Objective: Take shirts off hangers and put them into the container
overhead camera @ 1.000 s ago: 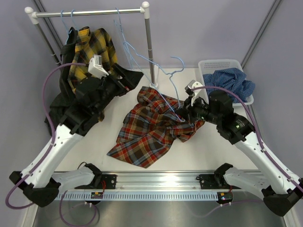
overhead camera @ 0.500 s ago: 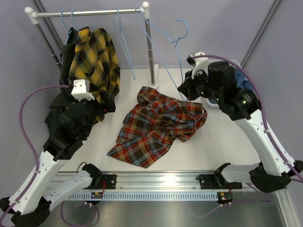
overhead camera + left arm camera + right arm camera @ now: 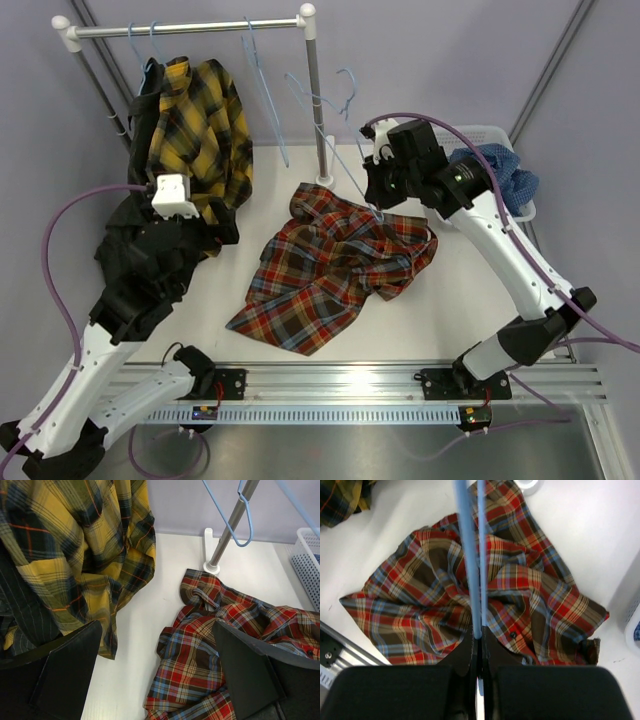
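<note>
The red-orange-navy plaid shirt (image 3: 335,265) lies crumpled and flat mid-table, free of any hanger (image 3: 420,590). Above its far edge my right gripper (image 3: 373,197) is shut on a bare light-blue hanger (image 3: 325,125), pinching two of its wires (image 3: 470,555) between the jaws (image 3: 479,639). My left gripper (image 3: 215,228) stands open and empty (image 3: 156,630) between the hanging yellow-black plaid shirt (image 3: 195,120) and the red plaid shirt (image 3: 200,650). A black shirt (image 3: 135,240) hangs low at the left. The white container (image 3: 470,138) at the back right holds the blue check shirt (image 3: 500,178).
The white-and-metal rail (image 3: 190,28) spans the back, its right post (image 3: 316,100) standing just behind the red shirt. Another empty hanger (image 3: 262,95) hangs from the rail. The metal track (image 3: 330,385) runs along the near edge.
My right gripper has carried the hanger back toward the rail post. The left arm has drawn back to the left.
</note>
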Tool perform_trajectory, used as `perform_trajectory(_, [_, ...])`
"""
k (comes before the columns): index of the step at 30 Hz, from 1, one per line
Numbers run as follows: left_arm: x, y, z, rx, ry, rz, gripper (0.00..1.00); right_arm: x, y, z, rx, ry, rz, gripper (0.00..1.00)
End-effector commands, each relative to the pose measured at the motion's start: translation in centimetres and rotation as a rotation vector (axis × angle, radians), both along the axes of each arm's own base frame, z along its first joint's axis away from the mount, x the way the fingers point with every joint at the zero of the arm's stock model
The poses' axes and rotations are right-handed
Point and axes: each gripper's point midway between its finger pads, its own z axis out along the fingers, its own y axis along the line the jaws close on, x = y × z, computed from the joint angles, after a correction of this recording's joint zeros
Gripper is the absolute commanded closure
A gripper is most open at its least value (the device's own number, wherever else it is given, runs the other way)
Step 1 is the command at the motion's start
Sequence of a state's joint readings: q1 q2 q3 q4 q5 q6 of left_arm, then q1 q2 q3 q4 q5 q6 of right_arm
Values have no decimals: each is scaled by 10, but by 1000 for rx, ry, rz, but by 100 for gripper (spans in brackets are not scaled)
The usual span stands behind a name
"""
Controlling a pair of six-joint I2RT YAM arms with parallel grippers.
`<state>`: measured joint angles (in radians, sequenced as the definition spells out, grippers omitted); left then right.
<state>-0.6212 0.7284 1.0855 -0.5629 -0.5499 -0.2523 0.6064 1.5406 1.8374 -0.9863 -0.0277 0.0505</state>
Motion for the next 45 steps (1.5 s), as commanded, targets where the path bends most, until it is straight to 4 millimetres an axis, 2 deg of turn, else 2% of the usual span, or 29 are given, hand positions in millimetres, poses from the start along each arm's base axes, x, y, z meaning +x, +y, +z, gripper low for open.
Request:
perform_trajectory(1, [3,2,-4,8,0,17,1,-6,-7,29,49,-109,2,100])
perform_trajectory(4, [5,-5,-7,-11,14,-2,1,0,-11,20,33,-118,-30,100])
perform_trajectory(8, [7,-9,-7,-14,23,-14,1,12,0,23,45,-123,-24,100])
perform_trajectory(9, [6,-10,-6,-19,21,-15,1,21,4,15,26,-103,-25,100])
perform_trajectory(10, [6,-9,-5,-26,15,-16,1,27,8,32,43,-137,-23,100])
perform_trajectory(11, [6,-10,-5,-26,16,-18,1,33,12,34,40,-141,-21,100])
perform_trajectory(12, [5,-9,-5,-26,16,-19,1,42,18,20,9,-102,-20,100])
perform_trajectory(13, [5,-9,-6,-27,16,-18,1,49,23,45,37,-150,-18,100])
perform_trajectory(14, [3,-9,-5,-32,13,-20,1,55,26,46,32,-145,-21,100])
perform_trajectory(15, [3,-8,-5,-33,12,-20,1,66,34,30,4,-107,-17,100])
perform_trajectory(16, [2,-8,-6,-34,12,-20,1,71,38,56,42,-159,-18,100])
perform_trajectory(17, [0,-7,-4,-40,6,-20,1,76,41,59,44,-169,-19,100])
perform_trajectory(18, [-1,-6,-5,-40,6,-20,1,86,48,47,27,-147,-18,100])
perform_trajectory(19, [-2,-5,-7,-40,8,-18,1,90,50,69,62,-198,-20,100])
perform_trajectory(20, [-3,-4,-7,-39,8,-14,1,100,57,56,49,-180,-21,100])
perform_trajectory(24, [-5,-4,-11,-42,14,-23,1,117,73,75,117,-265,-9,100])
perform_trajectory(25, [-5,-4,-12,-41,16,-23,1,121,75,63,109,-251,-9,100])
perform_trajectory(27, [-5,-6,-16,-39,25,-32,1,130,83,65,133,-284,-5,100])
perform_trajectory(35, [-4,-15,-21,-46,44,-65,1,162,110,41,102,-366,49,100])
perform_trajectory(39, [0,-22,-16,-53,48,-88,1,166,119,43,123,-377,73,100])
perform_trajectory(42, [4,-28,-10,-61,50,-98,1,167,120,37,121,-369,72,100])
perform_trajectory(44, [8,-34,-9,-64,60,-113,1,165,118,39,127,-374,65,100])
perform_trajectory(45, [9,-36,-6,-72,55,-120,1,162,118,31,122,-352,69,100])
